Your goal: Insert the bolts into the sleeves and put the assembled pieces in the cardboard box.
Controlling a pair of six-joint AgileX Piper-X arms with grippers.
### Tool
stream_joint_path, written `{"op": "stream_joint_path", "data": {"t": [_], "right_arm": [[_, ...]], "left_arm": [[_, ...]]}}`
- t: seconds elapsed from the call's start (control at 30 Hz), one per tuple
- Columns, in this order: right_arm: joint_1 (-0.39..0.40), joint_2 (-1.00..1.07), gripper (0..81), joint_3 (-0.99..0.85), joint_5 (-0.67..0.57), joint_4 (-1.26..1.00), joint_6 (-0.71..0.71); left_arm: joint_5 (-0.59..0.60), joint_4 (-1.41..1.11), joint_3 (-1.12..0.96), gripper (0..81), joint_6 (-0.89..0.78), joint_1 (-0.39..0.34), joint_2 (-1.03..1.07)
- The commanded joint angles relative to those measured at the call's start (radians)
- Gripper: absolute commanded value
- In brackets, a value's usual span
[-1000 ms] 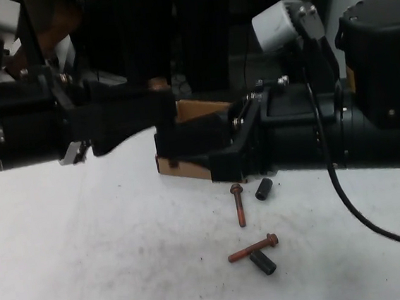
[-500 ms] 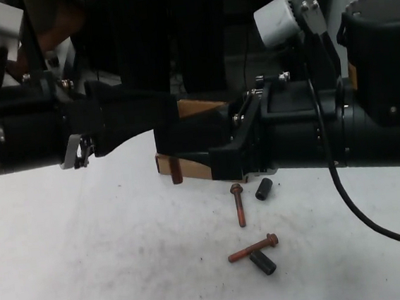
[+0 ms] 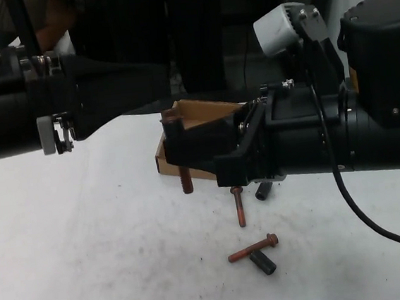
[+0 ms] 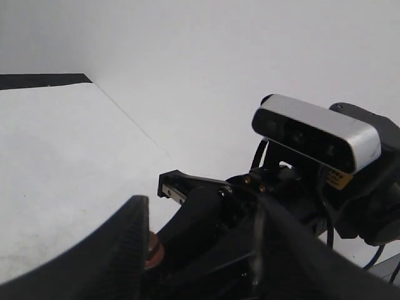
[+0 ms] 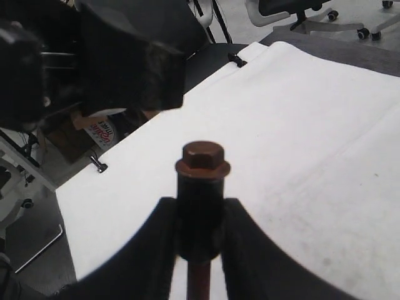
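My right gripper point(image 3: 176, 139) point(image 5: 200, 215) is shut on a black sleeve point(image 5: 200, 215) held upright, just off the near left corner of the cardboard box point(image 3: 203, 112). A rust-coloured bolt point(image 3: 186, 181) runs through the sleeve; its hex head point(image 5: 202, 160) sits on top and its shank hangs out below. My left gripper point(image 3: 159, 79) point(image 4: 200, 209) hovers above and to the left, its fingers apart and holding nothing. Two loose bolts point(image 3: 239, 206) point(image 3: 253, 248) and two loose sleeves point(image 3: 263, 191) point(image 3: 263, 262) lie on the white bench in front of the box.
The white bench point(image 3: 111, 258) has free room at the left and front. The right arm's body point(image 3: 326, 138) and its cable point(image 3: 362, 219) cover the right side. Dark equipment stands behind the bench.
The left arm has drawn back, up and to the left, away from the bolt. The right gripper has stayed at about the same height with the sleeve, and the bolt still hangs through it.
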Motion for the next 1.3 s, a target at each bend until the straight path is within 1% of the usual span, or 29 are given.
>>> {"op": "stream_joint_path", "data": {"t": [0.0, 0.1, 0.2, 0.3, 0.47, 0.57, 0.67, 0.77, 0.97, 1.07, 1.17, 1.27], "right_arm": [[-0.005, -0.017, 0.2, -0.016, 0.016, 0.002, -0.009], [-0.021, -0.017, 0.2, -0.016, 0.052, 0.042, -0.029], [-0.065, -0.010, 0.2, -0.018, 0.057, 0.053, -0.026], [-0.119, 0.014, 0.2, -0.035, 0.061, 0.053, -0.026], [-0.220, 0.134, 0.2, -0.115, 0.061, 0.055, -0.022], [-0.268, 0.265, 0.2, -0.210, 0.054, 0.087, -0.022], [-0.309, 0.423, 0.2, -0.356, 0.041, 0.148, -0.030], [-0.331, 0.585, 0.2, -0.542, 0.025, 0.237, -0.030], [-0.337, 0.883, 0.2, -0.921, 0.036, 0.460, -0.030], [-0.337, 1.008, 0.2, -1.088, 0.064, 0.567, -0.030], [-0.337, 1.091, 0.2, -1.200, 0.097, 0.661, -0.023], [-0.337, 1.142, 0.2, -1.256, 0.136, 0.743, -0.023]], "left_arm": [[0.005, -0.008, -0.002, 49.6, -0.009, 0.007, -0.012], [0.000, 0.025, -0.002, 49.2, -0.009, 0.037, -0.025], [-0.001, 0.139, -0.002, 46.8, 0.002, 0.100, -0.052], [-0.007, 0.309, -0.002, 45.6, 0.066, 0.175, -0.098], [-0.110, 0.593, -0.002, 45.5, 0.189, 0.256, -0.195], [-0.130, 0.700, -0.002, 43.5, 0.252, 0.288, -0.245], [-0.130, 0.762, -0.002, 42.4, 0.281, 0.304, -0.284], [-0.130, 0.765, -0.002, 42.4, 0.297, 0.305, -0.310], [-0.130, 0.765, -0.002, 42.4, 0.303, 0.305, -0.318], [-0.130, 0.765, -0.002, 42.4, 0.303, 0.305, -0.318], [-0.130, 0.765, -0.002, 42.4, 0.303, 0.305, -0.318], [-0.130, 0.765, -0.002, 42.4, 0.306, 0.305, -0.318]]}}
